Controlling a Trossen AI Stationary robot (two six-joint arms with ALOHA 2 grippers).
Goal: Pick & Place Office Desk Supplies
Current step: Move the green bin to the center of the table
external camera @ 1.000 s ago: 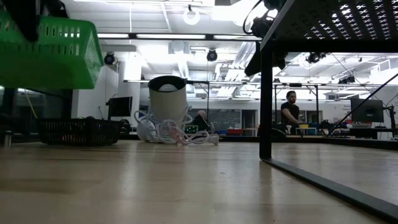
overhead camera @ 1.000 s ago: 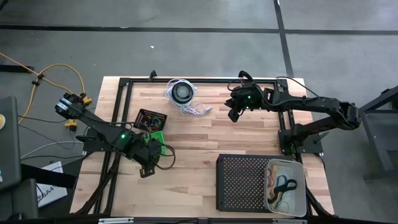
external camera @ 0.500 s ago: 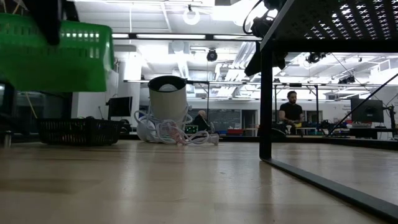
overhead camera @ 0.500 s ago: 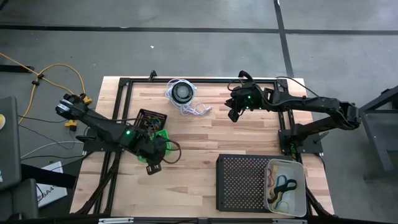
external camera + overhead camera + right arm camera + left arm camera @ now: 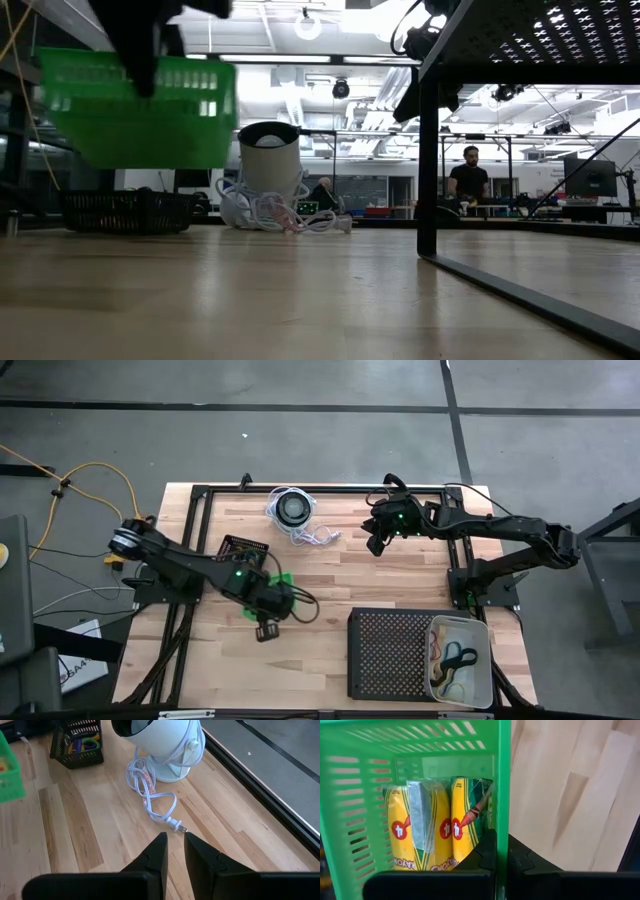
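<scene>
I had the left gripper [image 5: 495,865] pinched tight on the side wall of the green plastic basket [image 5: 420,750], one finger inside and one outside the slotted wall. In the low view the basket [image 5: 140,110] hung clear of the wooden table [image 5: 300,290], lifted, between the table's left side and its middle. Inside it, up against the gripped wall, stood little yellow crayon packets [image 5: 432,825], glossy card with printed stripes and a crayon picture, one partly wrapped in clear film.

I judged the step in hand to be the carry: the basket with its supplies was in the air and heading somewhere to be set down. The next move would call for keeping it level so the packets did not slide, then lowering it flat before letting go. The thin, flexible lattice wall could bend or slip in such a narrow pinch.

Further out, a small black mesh basket [image 5: 77,742] with bright rings or bands in it sat on the table behind. Near the back edge stood the round-headed white lamp [image 5: 160,740] with its white cord [image 5: 152,800] looped loosely on the boards. The right gripper [image 5: 172,850] hovered near that cord's plug, fingers slightly parted and holding nothing. At the front right lay a black perforated tray [image 5: 390,650] with a clear bin [image 5: 460,660] of scissors and other things on its right part.
</scene>
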